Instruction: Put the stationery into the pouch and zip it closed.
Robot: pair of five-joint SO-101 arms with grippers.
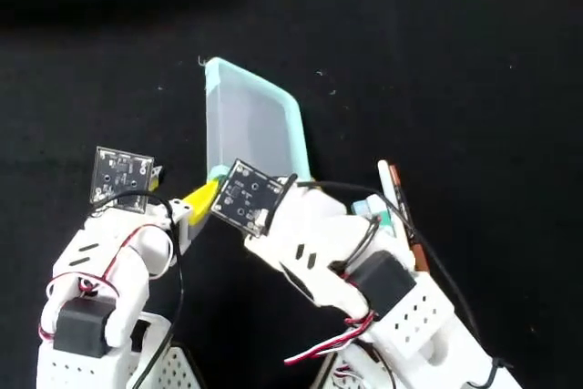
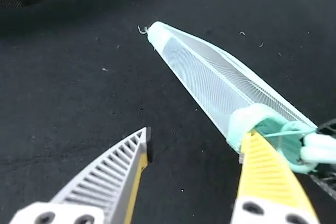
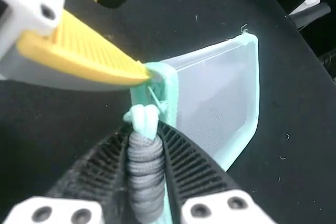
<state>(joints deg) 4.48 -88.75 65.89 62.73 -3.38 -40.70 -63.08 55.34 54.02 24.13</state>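
Mesh pouch (image 1: 250,125) light, limp; right claw (image 3: 144,125) clenched on zip pull (image 3: 143,116), left claw (image 2: 196,135) released, steadying its end

Left arm (image 1: 100,271) bent, wrist pitched forward. Left hand (image 2: 197,137) spread wide. Right arm (image 1: 364,280) angles across toward it. Right hand (image 3: 144,129) has its 2 black fingers (image 3: 100,166) clamped on a ribbed pull cord (image 3: 143,161), tips just beside the left's yellow finger (image 3: 79,51).
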